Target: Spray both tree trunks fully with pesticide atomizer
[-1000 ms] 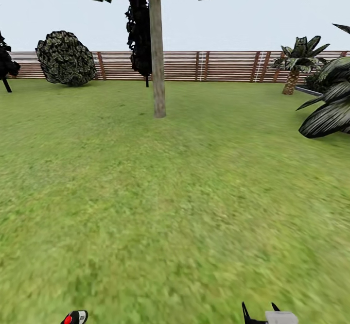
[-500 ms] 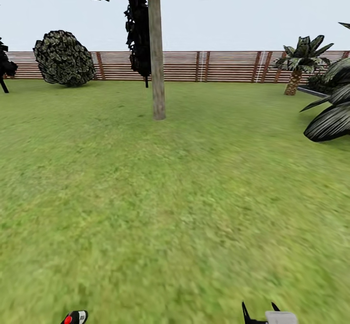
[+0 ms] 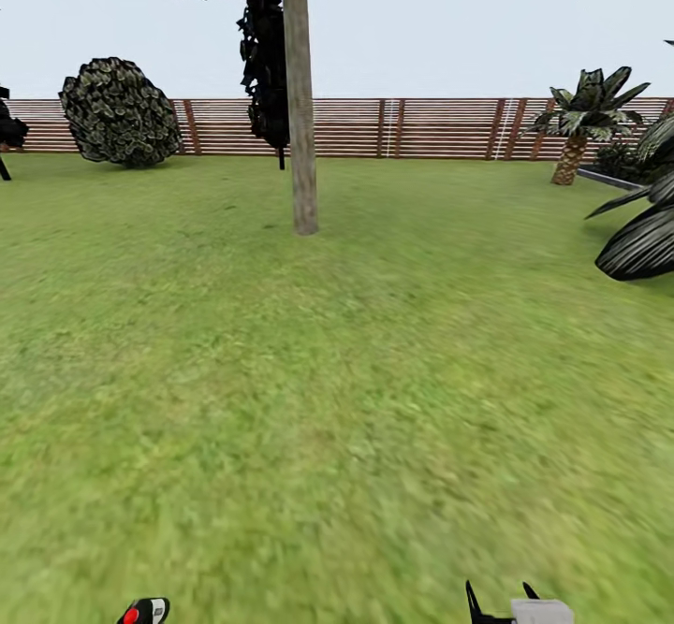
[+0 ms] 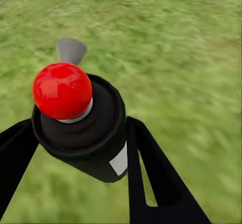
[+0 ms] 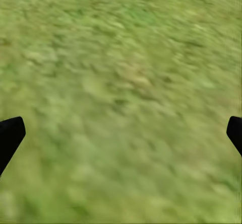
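In the left wrist view the pesticide atomizer point(image 4: 98, 138), a small black bottle with a round red top and a white label, sits between the black fingers of my left gripper point(image 4: 80, 128), which is shut on it. The atomizer's red spot point(image 3: 132, 616) peeks in at the head view's bottom edge, over the grass floor point(image 3: 337, 399). My right gripper point(image 3: 501, 602) is low at the bottom right, its jaws open point(image 5: 123, 131) with only lawn between them. One tree trunk point(image 3: 301, 100), grey-brown and straight, rises far ahead, its foliage cut off at the top.
A brown slat fence point(image 3: 440, 127) closes the garden's far side. A round dark bush point(image 3: 120, 112) stands far left, a narrow dark tree point(image 3: 268, 63) behind the trunk, a small palm point(image 3: 578, 128) and broad striped leaves point(image 3: 646, 240) at the right.
The whole head view has shifted a little: the plants at the right slid further right and the trunk's base sits slightly lower. Both grippers keep their places and states.
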